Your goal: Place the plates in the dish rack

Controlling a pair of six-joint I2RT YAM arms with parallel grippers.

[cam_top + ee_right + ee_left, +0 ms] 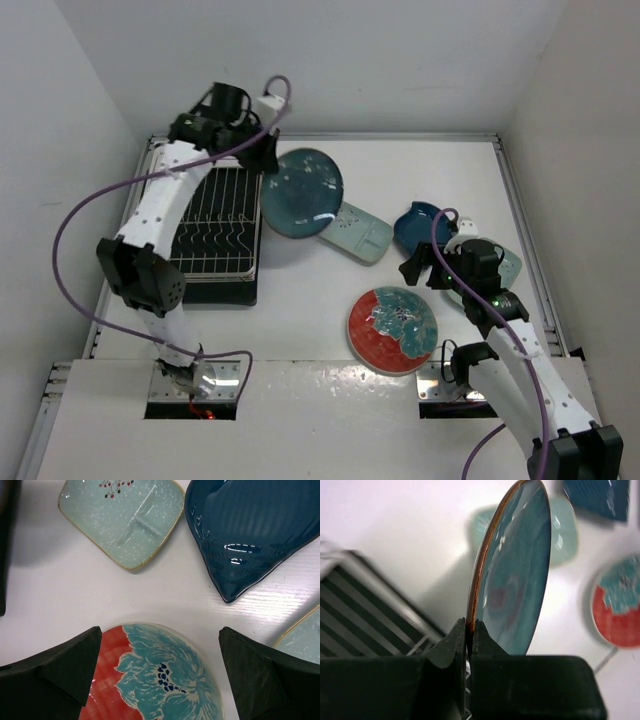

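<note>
My left gripper [262,152] is shut on the rim of the round dark teal plate [302,192], beside the far right corner of the dish rack [215,225]. In the left wrist view the jaws [469,630] pinch the plate [515,570], which stands on edge; the rack [365,615] lies to the left. My right gripper [425,265] is open and empty, hovering over the far edge of the red plate [392,328]. In the right wrist view the gripper [160,632] spans the red plate [160,680] without touching it.
A mint plate [355,232] lies partly under the teal plate. The dark-blue leaf plate [420,225] and a second mint plate [507,267] lie on the right, partly under my right arm. White walls enclose the table on three sides.
</note>
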